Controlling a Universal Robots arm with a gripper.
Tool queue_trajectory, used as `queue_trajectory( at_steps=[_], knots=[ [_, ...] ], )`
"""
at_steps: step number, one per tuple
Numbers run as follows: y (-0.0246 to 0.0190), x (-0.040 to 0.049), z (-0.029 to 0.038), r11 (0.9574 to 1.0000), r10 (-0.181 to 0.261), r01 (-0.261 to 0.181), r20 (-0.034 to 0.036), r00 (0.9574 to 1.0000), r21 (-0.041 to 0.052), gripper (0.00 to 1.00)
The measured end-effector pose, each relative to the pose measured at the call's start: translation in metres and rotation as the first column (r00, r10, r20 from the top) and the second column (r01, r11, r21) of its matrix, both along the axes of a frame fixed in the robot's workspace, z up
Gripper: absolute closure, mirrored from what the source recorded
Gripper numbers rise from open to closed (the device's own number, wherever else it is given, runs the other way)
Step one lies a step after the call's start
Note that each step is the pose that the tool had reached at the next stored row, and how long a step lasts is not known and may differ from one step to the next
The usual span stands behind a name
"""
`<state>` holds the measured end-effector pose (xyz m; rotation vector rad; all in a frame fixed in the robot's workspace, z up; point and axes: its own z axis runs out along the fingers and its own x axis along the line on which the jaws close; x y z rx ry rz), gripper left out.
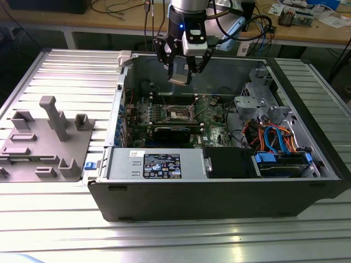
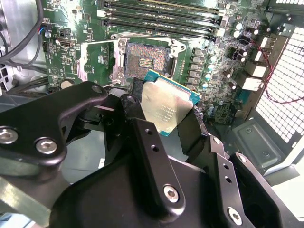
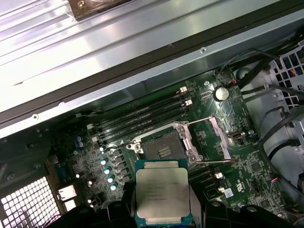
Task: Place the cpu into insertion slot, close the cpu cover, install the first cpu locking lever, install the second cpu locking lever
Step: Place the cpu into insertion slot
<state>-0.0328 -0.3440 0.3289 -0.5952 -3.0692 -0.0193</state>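
A slotted metal worktop carries an open computer case across its middle and towards the edge on the exterior view's right. A grey fixture tray lies near the edge on the exterior view's left. The green motherboard lies flat on the case floor. The gripper hangs inside the case near its back wall, jaws pinching the cpu by two opposite edges. The cpu is clear above the board, silver face showing in both wrist views. The insertion slot is bare, its contacts exposed. The cpu cover stands swung open just beside it.
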Motion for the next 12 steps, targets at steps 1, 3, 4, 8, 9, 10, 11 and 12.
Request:
queue_trajectory(
  at_steps=[1,3,4,8,9,10,11,12],
  knots=[
    [0.0000,0.0000,0.0000,1.0000,-0.001,0.001,0.0000,1.0000,0.0001,0.46],
    [0.0000,0.0000,0.0000,1.0000,-0.002,0.002,0.0000,1.0000,0.0001,0.46],
    [0.0000,0.0000,0.0000,1.0000,-0.003,0.003,0.0000,1.0000,0.0000,0.46],
    [0.0000,0.0000,0.0000,1.0000,-0.005,0.005,0.0000,1.0000,0.0000,0.46],
    [0.0000,0.0000,0.0000,1.0000,-0.006,0.006,0.0000,1.0000,0.0000,0.46],
    [0.0000,0.0000,0.0000,1.0000,-0.006,0.006,0.0000,1.0000,0.0000,0.46],
    [0.0000,0.0000,0.0000,1.0000,-0.007,0.007,0.0000,1.0000,0.0000,0.46],
    [0.0000,0.0000,0.0000,1.0000,-0.008,0.008,0.0000,1.0000,0.0000,0.46]
  ],
)
